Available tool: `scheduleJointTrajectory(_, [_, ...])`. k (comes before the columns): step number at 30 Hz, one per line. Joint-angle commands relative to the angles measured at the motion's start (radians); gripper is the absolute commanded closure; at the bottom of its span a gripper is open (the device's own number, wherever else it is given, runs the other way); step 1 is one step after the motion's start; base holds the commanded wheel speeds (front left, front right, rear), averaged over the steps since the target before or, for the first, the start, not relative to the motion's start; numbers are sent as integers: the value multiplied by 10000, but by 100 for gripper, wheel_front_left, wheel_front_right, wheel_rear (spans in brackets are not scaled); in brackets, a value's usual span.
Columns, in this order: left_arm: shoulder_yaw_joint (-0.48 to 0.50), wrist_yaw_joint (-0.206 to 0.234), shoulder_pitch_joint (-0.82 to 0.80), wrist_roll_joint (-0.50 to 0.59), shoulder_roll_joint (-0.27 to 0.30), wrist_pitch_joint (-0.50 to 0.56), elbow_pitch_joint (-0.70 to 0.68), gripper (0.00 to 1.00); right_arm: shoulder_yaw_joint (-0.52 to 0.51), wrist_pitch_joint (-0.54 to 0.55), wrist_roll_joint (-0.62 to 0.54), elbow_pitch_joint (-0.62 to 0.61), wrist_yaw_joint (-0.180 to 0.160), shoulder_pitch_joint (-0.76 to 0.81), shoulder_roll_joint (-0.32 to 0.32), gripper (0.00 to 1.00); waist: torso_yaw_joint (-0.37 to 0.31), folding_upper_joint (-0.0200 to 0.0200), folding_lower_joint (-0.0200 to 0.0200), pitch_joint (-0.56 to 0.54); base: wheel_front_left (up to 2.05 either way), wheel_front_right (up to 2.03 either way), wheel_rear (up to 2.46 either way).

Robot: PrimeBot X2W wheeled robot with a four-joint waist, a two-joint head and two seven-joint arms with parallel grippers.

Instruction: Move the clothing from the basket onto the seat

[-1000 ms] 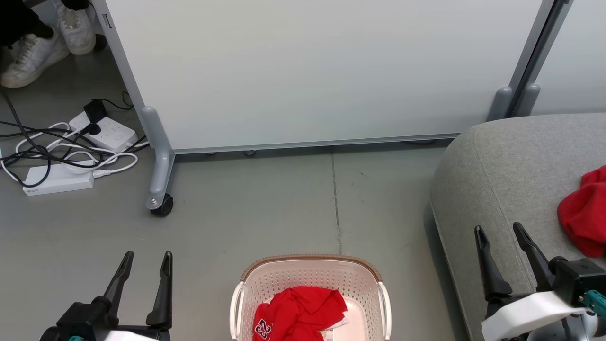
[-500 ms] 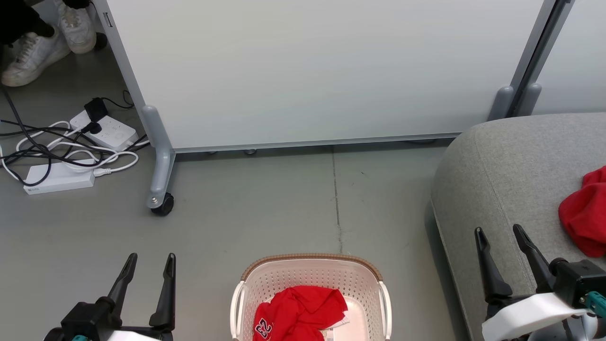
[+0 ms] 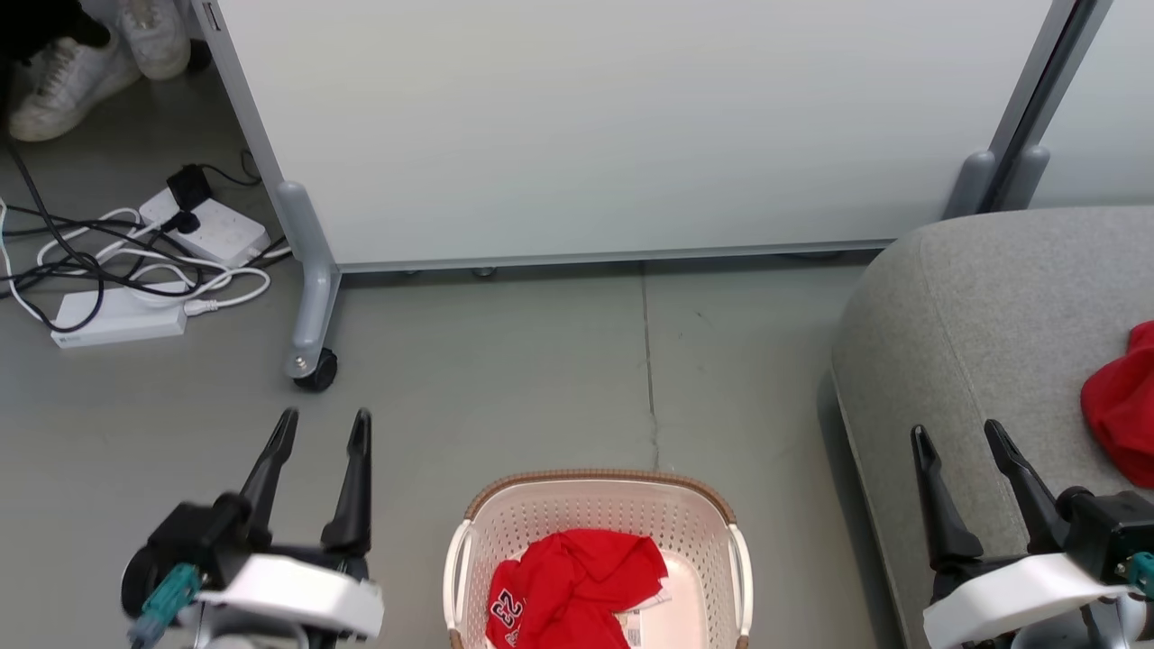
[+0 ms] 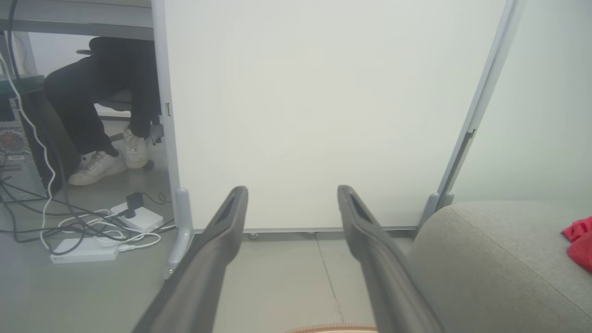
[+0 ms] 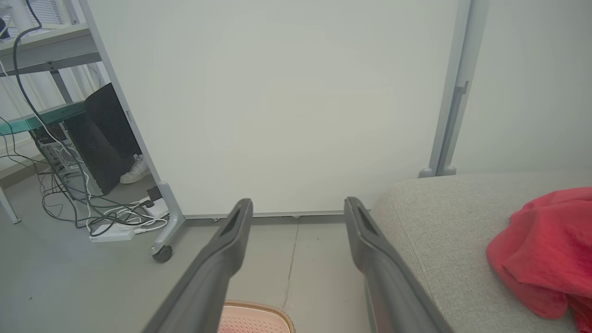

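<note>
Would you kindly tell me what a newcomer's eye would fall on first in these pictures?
The bright red clothing crumpled in the cream basket at the bottom centre of the head view stands out first. A second red garment lies on the grey seat at the right. The left gripper and right gripper stand open and empty on either side of the basket.

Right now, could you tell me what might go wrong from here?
The clothing lies low in the basket; the left end effector could catch the perforated wall or lift the basket too. Cables lie on the floor beyond that end effector; a wide swing might snag them.
</note>
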Motion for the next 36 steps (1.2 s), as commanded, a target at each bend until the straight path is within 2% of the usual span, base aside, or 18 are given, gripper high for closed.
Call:
scheduleJointTrajectory(1, [-64, -140, -595, 14, -115, -51, 153, 0, -11, 53, 47, -187, 16, -116, -28, 0, -47, -1, 0, 343, 0, 0, 0])
scheduleJointTrajectory(8, [-661, -678, -2361, 332, -667, -94, 1410, 0, 199, 107, -144, -640, 16, -838, -33, 0, -455, -1, 0, 1777, 0, 0, 0])
scheduleJointTrajectory(13, [-1138, -1048, -3789, 548, -1292, -127, 2980, 0, 231, -70, -74, -907, 16, -1543, -31, 0, -870, -1, 0, 3251, 0, 0, 0])
scheduleJointTrajectory(19, [-1739, -1418, -5364, 897, -1762, -179, 5085, 0, 334, -372, 31, -1103, 16, -2440, -26, 0, -1330, -1, 0, 5148, 0, 0, 0])
scheduleJointTrajectory(27, [-2449, -1783, -7619, 1322, -1979, -95, 7690, 0, 694, -924, 197, -1314, 16, -3663, -23, 0, -2100, -1, 0, 7641, 0, 0, 0])
scheduleJointTrajectory(33, [-2881, -2113, -8951, 1475, -1984, 717, 9629, 0, 1187, -1523, 534, -1119, 16, -4346, -20, 0, -2841, -1, 0, 9070, 0, 0, 0])
scheduleJointTrajectory(36, [-3013, -2272, -9425, 1497, -1680, 1275, 10470, 0, 1468, -1868, 898, -892, 16, -4621, -18, 0, -3303, -1, 0, 9579, 0, 0, 0])
